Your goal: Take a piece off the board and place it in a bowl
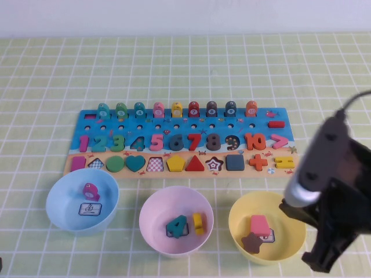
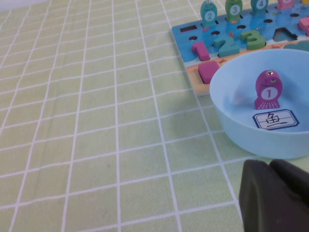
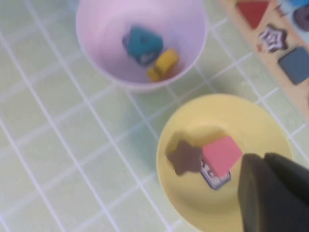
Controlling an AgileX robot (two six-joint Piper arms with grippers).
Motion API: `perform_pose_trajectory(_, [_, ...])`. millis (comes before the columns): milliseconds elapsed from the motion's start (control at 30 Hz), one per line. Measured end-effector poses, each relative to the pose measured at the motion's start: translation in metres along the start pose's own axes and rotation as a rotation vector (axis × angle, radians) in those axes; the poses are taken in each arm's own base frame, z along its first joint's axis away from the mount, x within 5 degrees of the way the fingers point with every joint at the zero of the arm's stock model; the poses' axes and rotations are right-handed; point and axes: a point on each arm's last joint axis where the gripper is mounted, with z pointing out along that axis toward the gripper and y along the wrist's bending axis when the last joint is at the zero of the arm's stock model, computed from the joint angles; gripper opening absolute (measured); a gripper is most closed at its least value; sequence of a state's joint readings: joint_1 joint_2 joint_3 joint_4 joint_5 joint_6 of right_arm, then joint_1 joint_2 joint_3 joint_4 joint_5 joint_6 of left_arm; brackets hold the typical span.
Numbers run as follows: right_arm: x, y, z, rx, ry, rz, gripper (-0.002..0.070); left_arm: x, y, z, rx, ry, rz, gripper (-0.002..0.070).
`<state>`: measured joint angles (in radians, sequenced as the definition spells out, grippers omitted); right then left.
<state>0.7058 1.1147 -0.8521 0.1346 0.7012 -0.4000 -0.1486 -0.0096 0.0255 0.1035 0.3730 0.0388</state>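
Star piece [image 1: 252, 242] is lying in the yellow bowl [image 1: 240, 219], lower right; right end effector [image 1: 301, 217], grip state untellable, is hovering beside it, delivery seemingly complete; left end effector [image 2: 275, 195], likewise untellable, is sitting parked lower left.

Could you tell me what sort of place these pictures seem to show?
Probably a tabletop robot test station, not a home: a green checked tablecloth, a children's puzzle board and three sorting bowls, the brown star in the yellow bowl. Right gripper beside it; left gripper by the blue bowl.
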Motion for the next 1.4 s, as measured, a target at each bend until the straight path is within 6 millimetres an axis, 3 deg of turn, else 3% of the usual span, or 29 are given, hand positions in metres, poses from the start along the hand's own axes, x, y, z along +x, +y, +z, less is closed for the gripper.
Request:
perform_pose_trajectory(200, [0.024,0.013,-0.02,-0.013,-0.123,0.134,-0.0015,0.0,0.0,0.0,0.0,0.0,0.0,-0.0005])
perform_pose_trajectory(467, [0.037,0.017,-0.055,0.043,-0.201,0.076,-0.0015,0.0,0.0,0.0,0.0,0.0,0.0,-0.0005])
perform_pose_trajectory(667, [0.063,0.026,-0.075,0.071,-0.275,0.059,-0.0015,0.0,0.0,0.0,0.0,0.0,0.0,-0.0005])
perform_pose_trajectory(867, [0.098,0.029,-0.06,0.147,-0.413,0.113,-0.0015,0.0,0.0,0.0,0.0,0.0,0.0,-0.0005])
perform_pose_trajectory(1100, [0.149,0.014,-0.032,0.46,-0.6,0.284,-0.0015,0.0,0.0,0.0,0.0,0.0,0.0,-0.0005])
perform_pose_trajectory(1400, [0.194,0.015,-0.036,0.827,-0.728,0.382,-0.0015,0.0,0.0,0.0,0.0,0.0,0.0,-0.0005])
